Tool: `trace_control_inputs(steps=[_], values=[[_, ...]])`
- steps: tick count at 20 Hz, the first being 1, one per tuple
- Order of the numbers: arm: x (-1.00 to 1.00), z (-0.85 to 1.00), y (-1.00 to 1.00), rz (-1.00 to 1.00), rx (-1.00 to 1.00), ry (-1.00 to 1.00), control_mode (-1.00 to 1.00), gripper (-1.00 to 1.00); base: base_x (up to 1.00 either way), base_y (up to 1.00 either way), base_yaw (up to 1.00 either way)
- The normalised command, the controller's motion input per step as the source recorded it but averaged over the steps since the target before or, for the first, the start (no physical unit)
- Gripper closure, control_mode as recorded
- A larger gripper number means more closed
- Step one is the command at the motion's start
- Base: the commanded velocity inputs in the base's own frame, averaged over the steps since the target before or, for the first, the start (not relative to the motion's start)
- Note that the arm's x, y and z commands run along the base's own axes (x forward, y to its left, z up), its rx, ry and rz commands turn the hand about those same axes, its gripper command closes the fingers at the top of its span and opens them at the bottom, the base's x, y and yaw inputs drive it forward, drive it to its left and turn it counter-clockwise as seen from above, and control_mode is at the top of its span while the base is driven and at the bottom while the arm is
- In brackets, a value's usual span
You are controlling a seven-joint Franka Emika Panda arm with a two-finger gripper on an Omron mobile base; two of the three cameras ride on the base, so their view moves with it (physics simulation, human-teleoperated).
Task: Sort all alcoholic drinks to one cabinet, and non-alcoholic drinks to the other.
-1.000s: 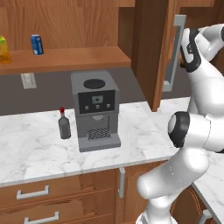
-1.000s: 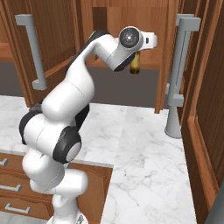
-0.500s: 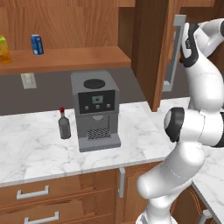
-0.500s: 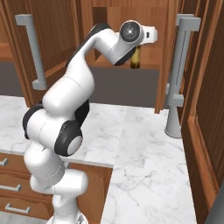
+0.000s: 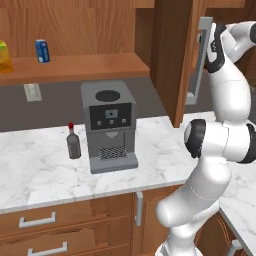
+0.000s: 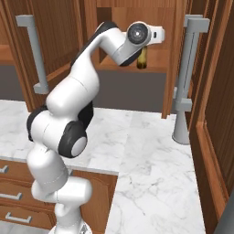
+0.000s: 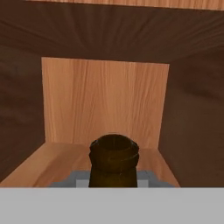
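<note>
Nearest you, the hand [image 6: 145, 45] is clenched round the neck of the slim brown glass beer bottle [image 6: 142, 59], which hangs upright just in front of the open right-hand cabinet [image 6: 161, 64], not yet over its wooden shelf. From the hand view the bottle mouth [image 7: 114, 153] sits centred with the cabinet's back wall beyond. Its base is level with the shelf's front edge, so first raise it and carry it forward over the shelf, keep it vertical, and release only once it stands. Further left, the squat grey bottle with the red cap [image 5: 73, 142] waits on the marble bench [image 5: 40, 165] beside the grey coffee machine [image 5: 109, 125]. Farthest, the small blue soda can [image 5: 42, 50] and yellow-orange juice carton [image 5: 5, 56] stand on the left shelf.
</note>
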Motion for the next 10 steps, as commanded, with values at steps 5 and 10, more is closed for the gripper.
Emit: trace_control_inputs(steps=[5, 10], values=[[0.23, 0.00, 0.00, 0.04, 0.00, -0.10, -1.00, 1.00, 0.00, 0.00, 0.00], [0.33, 0.00, -0.05, 0.02, 0.00, -0.04, -1.00, 1.00, 0.00, 0.00, 0.00]])
